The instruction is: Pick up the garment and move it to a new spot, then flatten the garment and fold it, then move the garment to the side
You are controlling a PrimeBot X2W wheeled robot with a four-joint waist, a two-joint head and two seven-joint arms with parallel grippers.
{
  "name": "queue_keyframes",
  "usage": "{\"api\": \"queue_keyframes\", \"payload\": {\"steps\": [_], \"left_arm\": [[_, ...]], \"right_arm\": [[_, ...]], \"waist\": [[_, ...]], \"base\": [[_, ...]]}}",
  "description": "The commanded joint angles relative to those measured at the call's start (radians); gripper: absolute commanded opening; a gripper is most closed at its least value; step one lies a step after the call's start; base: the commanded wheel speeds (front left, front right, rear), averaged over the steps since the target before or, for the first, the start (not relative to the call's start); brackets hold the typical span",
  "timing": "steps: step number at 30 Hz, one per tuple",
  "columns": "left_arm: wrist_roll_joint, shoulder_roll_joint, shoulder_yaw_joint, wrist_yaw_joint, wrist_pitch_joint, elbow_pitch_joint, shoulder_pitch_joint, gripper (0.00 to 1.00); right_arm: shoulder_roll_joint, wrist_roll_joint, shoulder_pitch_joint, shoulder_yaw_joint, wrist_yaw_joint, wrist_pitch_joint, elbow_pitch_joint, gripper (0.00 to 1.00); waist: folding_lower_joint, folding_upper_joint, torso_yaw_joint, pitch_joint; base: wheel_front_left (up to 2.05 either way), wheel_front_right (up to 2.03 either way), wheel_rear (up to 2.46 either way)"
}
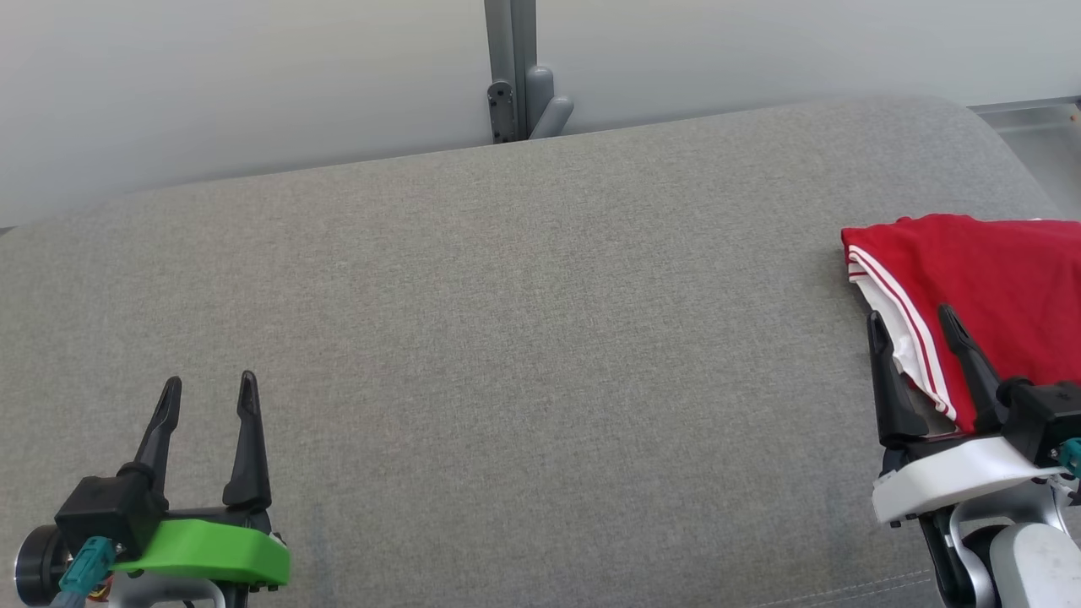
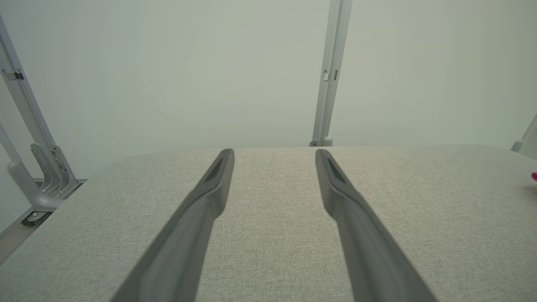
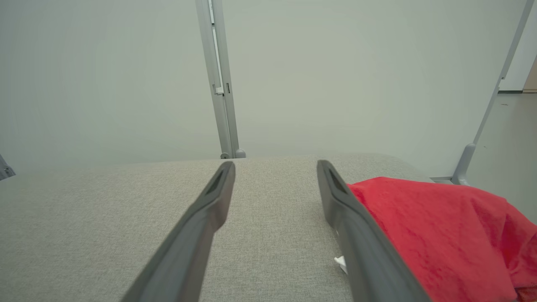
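Left gripper point(image 1: 210, 381), right gripper point(image 1: 910, 315): both agape.

A: Where do we look from?
B: Our head view looks down on the grey surface point(image 1: 540, 338); our wrist views skim low along it — all three share its far post point(image 1: 511, 67).

Probably a lab, grey padded table point(image 1: 507, 338), pale panels point(image 1: 211, 84), metal posts point(image 1: 509, 51)
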Motion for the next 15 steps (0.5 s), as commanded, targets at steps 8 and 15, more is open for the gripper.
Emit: {"api": "queue_keyframes", "payload": {"steps": [8,15], "left_arm": [[-0.013,0.011,0.0,0.009,-0.01,-0.007,0.008,1.0],[-0.013,-0.008,-0.011,0.007,-0.007,0.019,0.005,0.0]], "right_arm": [[0.004,-0.005,0.014,-0.006,-0.002,-0.006,-0.005,1.0],[0.014,0.003,0.016,0.001,0.0,-0.001,0.025,0.0]], "waist": [[0.0,0.0,0.006,-0.001],[0.0,0.0,0.01,-0.001]], "base": [[0.0,0.0,0.0],[0.0,0.0,0.0]]}}
